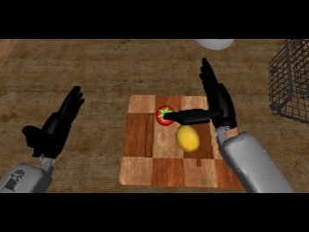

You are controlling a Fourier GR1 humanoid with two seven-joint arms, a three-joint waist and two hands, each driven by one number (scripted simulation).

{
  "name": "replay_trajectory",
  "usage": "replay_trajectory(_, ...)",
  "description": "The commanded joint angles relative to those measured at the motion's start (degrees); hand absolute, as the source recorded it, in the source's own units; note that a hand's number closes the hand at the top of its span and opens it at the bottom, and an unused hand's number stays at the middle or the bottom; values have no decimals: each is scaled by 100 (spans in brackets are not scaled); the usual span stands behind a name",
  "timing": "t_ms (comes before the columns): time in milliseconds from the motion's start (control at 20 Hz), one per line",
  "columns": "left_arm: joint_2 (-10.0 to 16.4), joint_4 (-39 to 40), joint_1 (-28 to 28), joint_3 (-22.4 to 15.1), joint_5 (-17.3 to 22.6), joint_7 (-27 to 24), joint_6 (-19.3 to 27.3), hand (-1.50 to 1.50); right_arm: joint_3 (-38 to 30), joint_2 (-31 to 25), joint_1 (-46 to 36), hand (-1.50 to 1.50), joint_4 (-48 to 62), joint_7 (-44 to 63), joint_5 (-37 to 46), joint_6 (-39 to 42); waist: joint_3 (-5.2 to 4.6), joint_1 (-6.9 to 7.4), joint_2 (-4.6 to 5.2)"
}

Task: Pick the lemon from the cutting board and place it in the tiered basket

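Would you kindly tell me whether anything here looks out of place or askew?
Nothing looks spilled or askew. Only oddity: the right hand has its thumb over the tomato, not the lemon beside it on the board.

The checkered wooden cutting board [150, 167] lies on the brown wooden table [83, 72], straight before me. On it sits the oval yellow lemon [187, 138], about mid-board. The round red tomato [162, 113] is just behind it and slightly left, toward the far end. My right hand [217, 97] hangs over the board's right edge, its thumb pointing left with the tip at the tomato. My left hand [58, 124] rests off the board to the left, well apart. The black wire tiered basket [297, 90] stands at the far right, behind the board. A pale rounded object [215, 43] sits at the far edge.
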Motion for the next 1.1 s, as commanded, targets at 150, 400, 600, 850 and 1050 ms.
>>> replay_trajectory(150,-346,51,7,-399,-176,-52,-332,0,986,813,-485,-150,600,-516,923,-2185,10,15,-42)
replay_trajectory(400,-365,169,112,-268,-146,-78,-341,0,1563,114,-1268,-150,315,1959,2234,-1854,-10,-145,-124)
replay_trajectory(600,-295,170,203,-234,-123,-96,-343,0,2121,-726,-1561,-150,675,3135,2609,-495,-55,-274,-231)
replay_trajectory(850,-415,191,190,-246,-79,-40,-317,0,2871,-921,-2216,-150,586,4640,2694,1374,-59,-257,-251)
replay_trajectory(1050,-371,266,91,-185,-105,-69,-378,0,2979,-478,-2859,-150,-6,6144,2255,2643,-27,-235,-202)
